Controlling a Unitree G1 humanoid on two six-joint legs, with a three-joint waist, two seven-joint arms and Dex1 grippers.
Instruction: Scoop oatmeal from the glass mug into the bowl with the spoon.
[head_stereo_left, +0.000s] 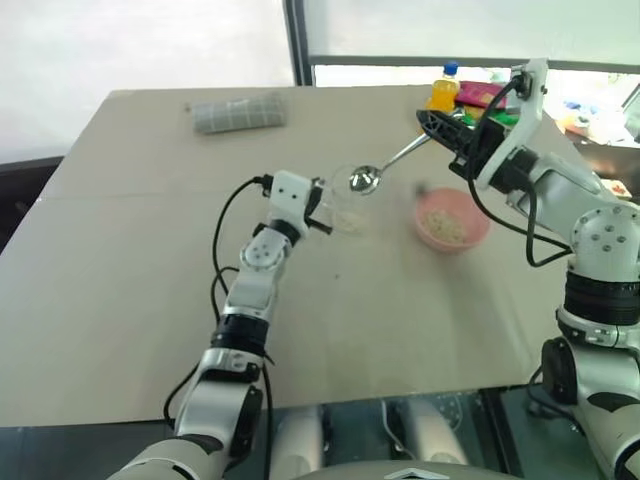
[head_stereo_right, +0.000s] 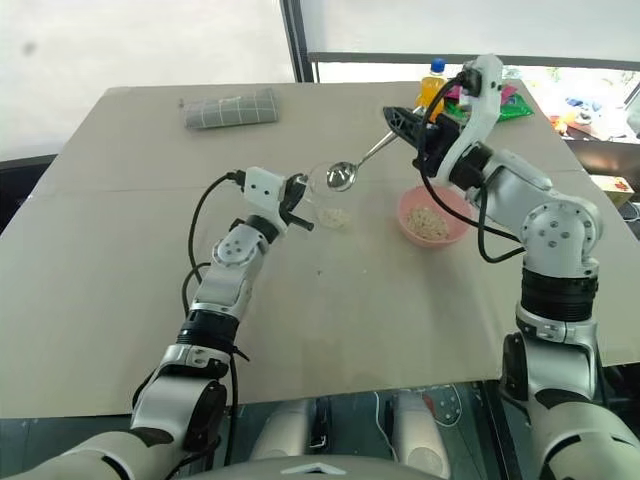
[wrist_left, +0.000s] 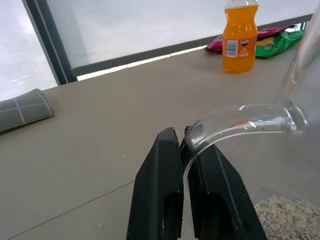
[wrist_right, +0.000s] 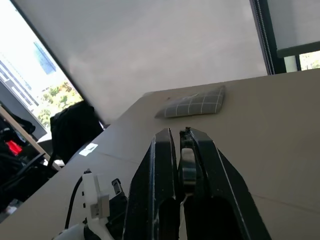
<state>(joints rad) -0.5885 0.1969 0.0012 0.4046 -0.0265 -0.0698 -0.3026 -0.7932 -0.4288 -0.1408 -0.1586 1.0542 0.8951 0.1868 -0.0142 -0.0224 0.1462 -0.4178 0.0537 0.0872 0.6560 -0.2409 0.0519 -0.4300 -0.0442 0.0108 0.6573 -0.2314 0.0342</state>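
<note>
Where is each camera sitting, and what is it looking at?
Left eye, on the head: looks down at the table, both arms, glass mug, bowl.
Right eye: same scene, from beside it.
Left wrist: looks along the left hand, which pinches the mug handle above the oatmeal.
Right wrist: looks along the right hand, which grips the spoon.
Shared: the orange bottle and grey folded cloth.

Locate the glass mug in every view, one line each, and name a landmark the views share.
Left eye: glass mug at table centre, left of the bowl.
Right eye: mug at centre, left of the bowl.
Left wrist: its clear handle arches from between the left gripper fingers.
Right wrist: cannot make it out.
Shared landmark: grey checked cloth at the far edge.
</note>
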